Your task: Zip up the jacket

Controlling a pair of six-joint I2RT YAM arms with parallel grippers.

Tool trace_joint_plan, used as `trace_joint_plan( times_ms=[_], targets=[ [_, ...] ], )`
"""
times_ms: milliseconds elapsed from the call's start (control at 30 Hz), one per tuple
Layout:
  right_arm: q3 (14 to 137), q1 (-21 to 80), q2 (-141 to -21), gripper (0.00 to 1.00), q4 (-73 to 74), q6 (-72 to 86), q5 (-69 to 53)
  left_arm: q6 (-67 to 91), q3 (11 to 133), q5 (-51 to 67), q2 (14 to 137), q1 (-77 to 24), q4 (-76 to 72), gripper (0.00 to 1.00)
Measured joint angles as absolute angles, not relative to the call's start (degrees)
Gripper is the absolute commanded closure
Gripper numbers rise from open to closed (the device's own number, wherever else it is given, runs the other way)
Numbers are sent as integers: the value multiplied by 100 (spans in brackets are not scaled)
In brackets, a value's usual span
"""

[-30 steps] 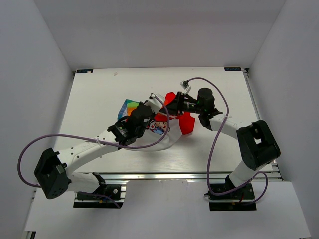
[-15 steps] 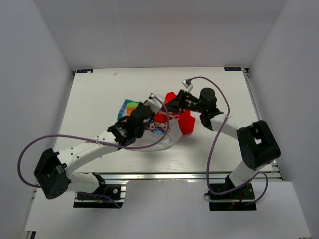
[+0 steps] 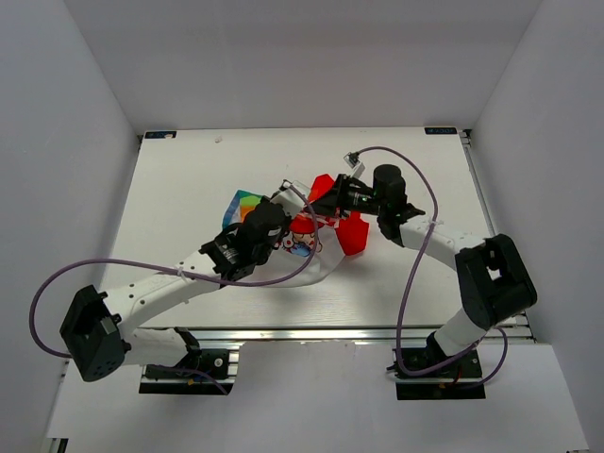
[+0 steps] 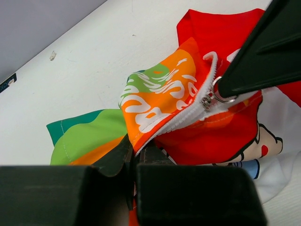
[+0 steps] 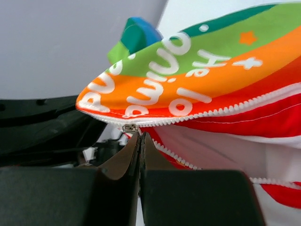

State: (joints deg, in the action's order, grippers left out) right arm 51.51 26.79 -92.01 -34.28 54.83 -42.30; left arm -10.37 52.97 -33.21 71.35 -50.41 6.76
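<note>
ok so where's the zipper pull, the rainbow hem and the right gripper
zipper pull (image 4: 208, 100), left wrist view, on the metal slider
rainbow hem (image 4: 157, 96), left wrist view, on the orange lettered stripe
right gripper (image 5: 139, 137), right wrist view, between its closed fingertips

1. Two slim arms are picked out: the left arm (image 3: 156, 291) and the right arm (image 3: 432, 242), both clad in white shells.
2. Chunky black housings are seen at every joint.
3. A purple cable (image 3: 104, 265) is looped along the left; a second purple cable (image 3: 404, 302) is draped down the right.
4. Black base plates (image 3: 184, 366) are spotted on a silver rail.
5. Matte black, wedge-shaped fingers (image 4: 188, 193) are shown up close.
</note>
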Motion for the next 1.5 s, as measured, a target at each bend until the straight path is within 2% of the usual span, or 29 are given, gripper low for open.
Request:
trace_joint_plan(
  times_ms=[100, 267, 467, 600, 767, 833, 867, 900, 933, 967, 1000, 1033, 1267, 1433, 1500],
  targets=[
    [5387, 2832, -8895, 100, -2477, 4807, -3680, -998, 5201, -3312, 7026, -5070, 681, 100],
    [5577, 3037, -8331, 100, -1140, 3824, -2032, -847, 5181, -3398, 6799, -5074, 696, 100],
    [5728, 3041, -8374, 100, 110, 3232, 62, -451, 5111, -3612, 6573, -5076, 917, 100],
    [6095, 3107, -8724, 100, 495, 3135, 692, -193, 4936, -3627, 6541, -5116, 1061, 100],
    [6274, 3072, -8862, 100, 558, 3017, 701, 99, 4803, -3616, 6523, -5127, 1177, 100],
    [6243, 3041, -8836, 100, 478, 2753, 427, 276, 4807, -3618, 6504, -5124, 1258, 68],
    [6235, 2995, -8812, 90, 467, 2641, 266, 375, 4812, -3616, 6495, -5122, 1361, 40],
    [6235, 2941, -8792, 73, 467, 2464, 95, 506, 4836, -3651, 6488, -5122, 1514, 2],
    [6237, 2867, -8779, 46, 489, 2340, -3, 672, 4886, -3695, 6479, -5118, 1750, 2],
    [6235, 2762, -8777, 35, 519, 2215, -128, 854, 4958, -3717, 6479, -5111, 1975, 2],
    [6235, 2681, -8768, 18, 556, 2075, -244, 1044, 5057, -3743, 6484, -5107, 2215, 2],
    [6235, 2604, -8746, 11, 611, 2010, -340, 1214, 5177, -3769, 6486, -5094, 2440, 2],
    [6025, 2541, -7771, 11, 961, 1885, -451, 2541, 6167, -3820, 6525, -5078, 3955, 2],
    [6018, 2547, -6748, 11, 1284, 2171, 246, 3557, 6484, -3979, 6504, -4980, 4783, 2],
    [6012, 2547, -6434, 11, 1450, 2305, 548, 3833, 6486, -3879, 6466, -4615, 5019, 2]
  ],
)
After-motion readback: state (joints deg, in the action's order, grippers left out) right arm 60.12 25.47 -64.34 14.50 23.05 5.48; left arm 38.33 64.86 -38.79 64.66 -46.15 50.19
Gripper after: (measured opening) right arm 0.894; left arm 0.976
